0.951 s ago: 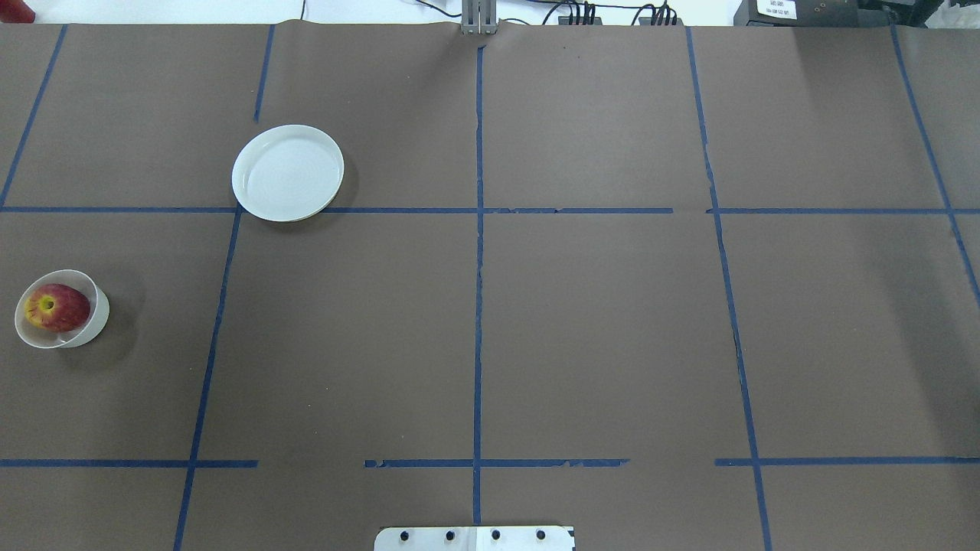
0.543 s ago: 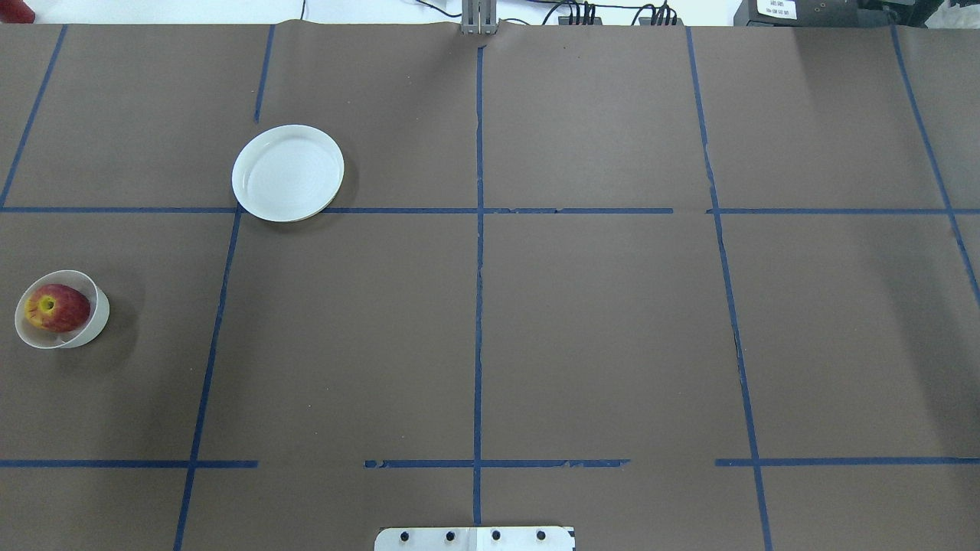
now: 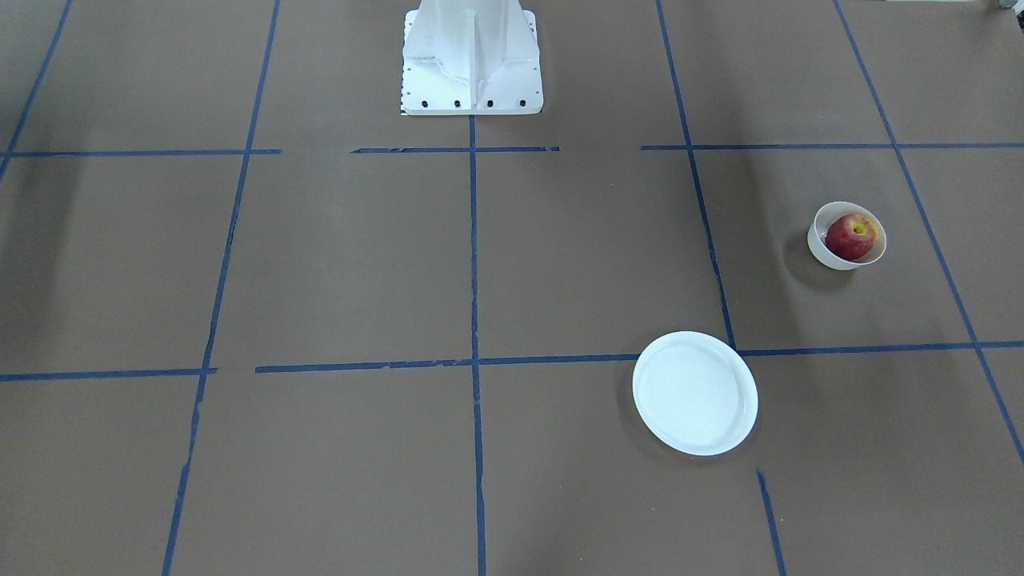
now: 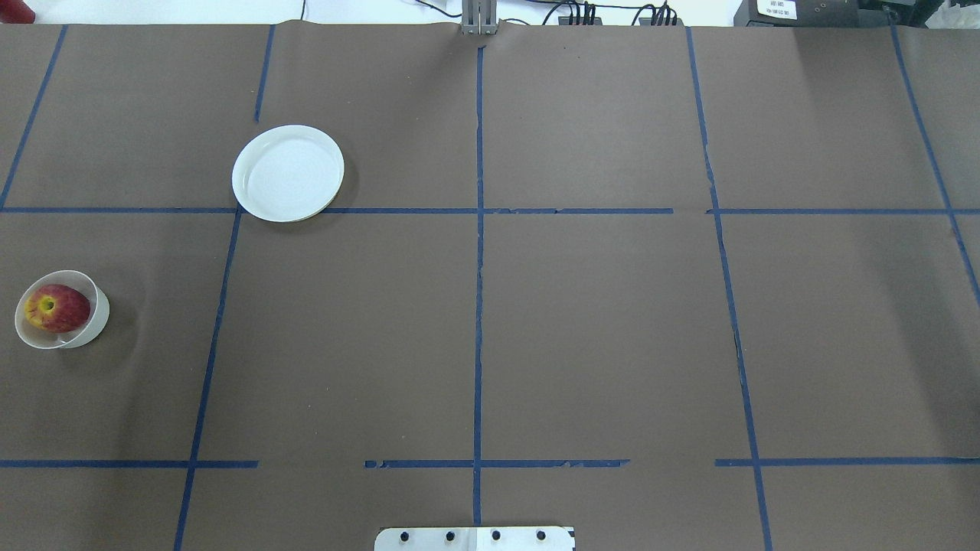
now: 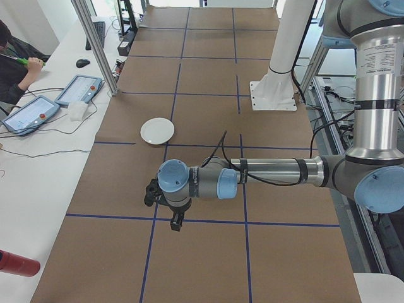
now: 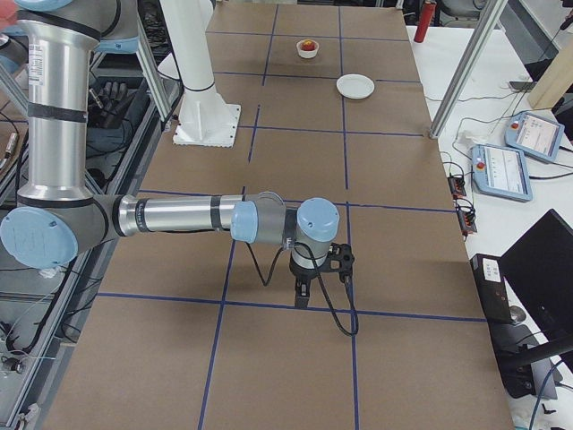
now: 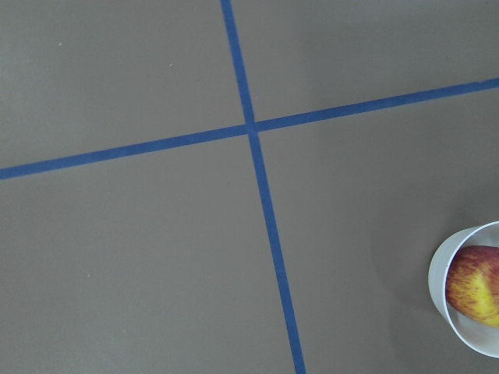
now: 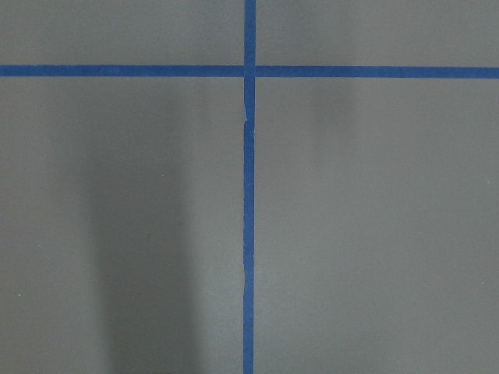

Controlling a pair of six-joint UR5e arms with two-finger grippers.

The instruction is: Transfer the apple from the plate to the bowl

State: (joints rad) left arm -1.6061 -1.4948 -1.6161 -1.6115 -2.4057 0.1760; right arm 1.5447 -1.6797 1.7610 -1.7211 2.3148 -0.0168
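The red apple [image 4: 55, 308] with a yellow patch sits inside the small off-white bowl [image 4: 99, 314] at the table's left edge. It also shows in the front-facing view [image 3: 851, 236] in the bowl [image 3: 822, 253], and at the lower right of the left wrist view [image 7: 477, 284]. The white plate [image 4: 288, 173] lies bare, apart from the bowl, and shows in the front-facing view [image 3: 694, 393]. My left gripper [image 5: 177, 221] hangs above the table near the bowl; my right gripper [image 6: 303, 291] hangs over the far side. I cannot tell whether either is open or shut.
Blue tape lines grid the brown table cover. The white robot pedestal [image 3: 472, 56] stands at mid table edge. A side table with tablets [image 5: 79, 89] and a seated operator lies beyond the plate. A red bottle [image 5: 19, 264] lies there too.
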